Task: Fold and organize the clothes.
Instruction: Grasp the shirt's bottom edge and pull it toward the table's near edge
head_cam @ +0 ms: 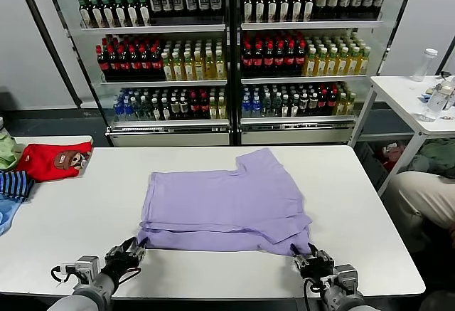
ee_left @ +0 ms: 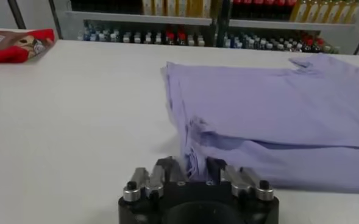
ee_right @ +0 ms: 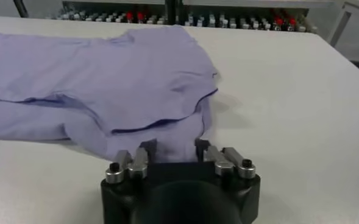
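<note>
Lavender T-shirt (head_cam: 229, 204) folded flat, plain side up, centre of table, one sleeve out.

A shop-like test room: glass-fronted coolers (head_cam: 227, 55) stocked with bottled drinks (head_cam: 160, 58) behind a white table (head_cam: 85, 218).

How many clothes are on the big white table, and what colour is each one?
Light purple short-sleeved T-shirt, each near corner between the closing fingers of the left gripper or the right gripper: 1
Red garment with a brown cartoon patch: 1
Navy-and-blue striped garment: 1
Green cloth at the table's far left edge, only partly in view: 1
Light-blue cloth below the striped garment, only partly in view: 1
Total: 5
</note>
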{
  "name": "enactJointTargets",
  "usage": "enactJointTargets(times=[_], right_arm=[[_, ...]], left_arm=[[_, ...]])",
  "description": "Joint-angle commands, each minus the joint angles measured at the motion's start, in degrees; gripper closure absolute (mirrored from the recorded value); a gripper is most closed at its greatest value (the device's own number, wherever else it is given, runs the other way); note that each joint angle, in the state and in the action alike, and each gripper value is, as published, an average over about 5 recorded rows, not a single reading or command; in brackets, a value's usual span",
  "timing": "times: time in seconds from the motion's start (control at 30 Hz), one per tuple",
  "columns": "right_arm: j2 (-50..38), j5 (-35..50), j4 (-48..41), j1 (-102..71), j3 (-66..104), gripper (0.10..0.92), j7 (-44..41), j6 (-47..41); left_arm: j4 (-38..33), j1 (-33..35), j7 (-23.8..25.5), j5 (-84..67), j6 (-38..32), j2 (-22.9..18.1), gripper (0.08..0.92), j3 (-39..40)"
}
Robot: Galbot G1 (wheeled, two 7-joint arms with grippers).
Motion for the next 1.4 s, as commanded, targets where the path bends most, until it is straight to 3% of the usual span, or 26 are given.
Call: enactJointTargets(times=[0.03,0.17,0.33,0.57,0.67,0.83,1.03,1.2,1.4], right_arm=[[-1.23,2.82,2.32,-2.21,3.31,0.767,0.02,-0.82],[-3.48,4.65,8.65,-8.18,9.12,0.862,-0.42,-1.49],[-3.97,5.02,14.60,-16.18,13.89,0.891,-0.99,-1.39],[-1.07,0.69,14.02,-18.83,12.08,0.882,-1.35,-0.78],[-1.00,0.72,15.17,-19.39,13.80,0.827,-1.41,-0.72],[-2.29,4.58,17.81,-16.66,18.75,0.680,-1.64,-0.94],[-4.85,10.01,11.08,1.35,14.79,0.508,-0.11,-1.74],[-5.94,11.32,-1.46,23.42,1.63,0.369,1.08,-1.80],[-0.41,9.13,-17.36,42.09,-12.12,0.224,1.55,-1.75]], left_arm=[[-2.68,2.04,0.17,-0.64,0.93,-0.06,0.693,-0.70],[-10.46,8.12,-0.33,-0.95,1.09,1.16,0.805,-2.82],[-16.27,16.67,-2.93,-0.83,1.12,2.43,0.903,-4.86],[-16.13,20.63,-5.69,0.74,1.15,2.30,0.906,-5.15],[-16.73,20.22,-5.59,1.41,1.15,2.14,0.898,-5.33],[-18.35,15.81,-5.49,1.65,0.48,1.49,0.783,-7.72],[-10.71,2.39,-2.33,3.30,-1.74,1.04,0.610,-5.59],[-1.57,-9.09,2.81,3.26,-1.43,3.71,0.472,-2.45],[10.56,-20.47,6.10,3.98,-2.12,5.71,0.299,2.47]])
